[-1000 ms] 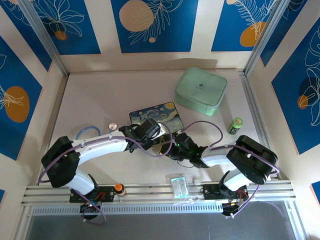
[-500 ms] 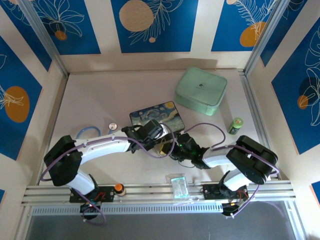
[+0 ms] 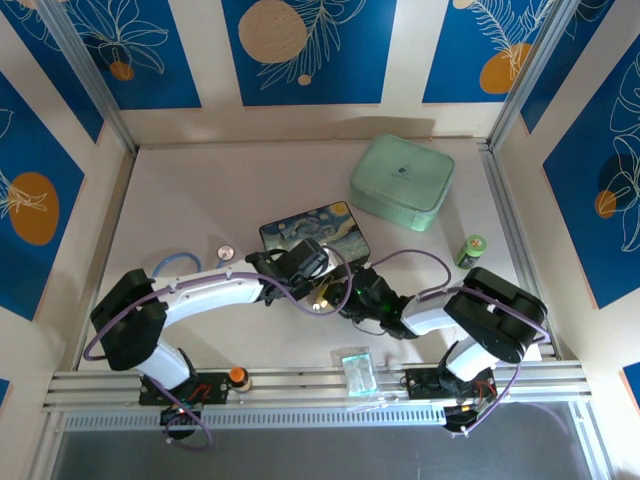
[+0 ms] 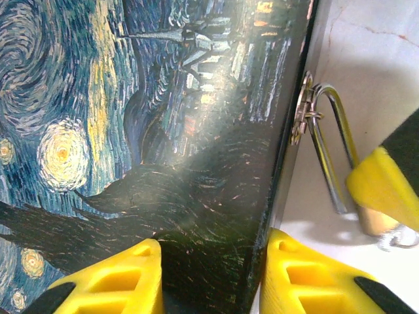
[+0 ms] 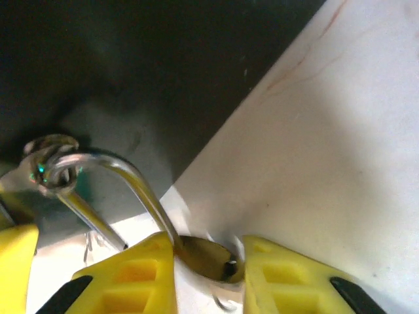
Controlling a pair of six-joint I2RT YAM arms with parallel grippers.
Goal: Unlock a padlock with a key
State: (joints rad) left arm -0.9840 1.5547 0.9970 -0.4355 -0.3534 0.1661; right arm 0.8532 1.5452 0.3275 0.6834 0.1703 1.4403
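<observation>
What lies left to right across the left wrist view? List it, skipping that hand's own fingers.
painted box → box clasp → padlock shackle → right hand's yellow finger

You had nothing legible to read: the small dark mark on the mint-green case (image 3: pixel 402 172) was too small to make out, and the label on the green can (image 3: pixel 471 250) was too blurred.

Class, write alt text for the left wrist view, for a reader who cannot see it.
A small padlock is hooked through the clasp of a Starry Night box, with a yellow finger of the right hand against its brass body. The left hand straddles the box's edge.
</observation>
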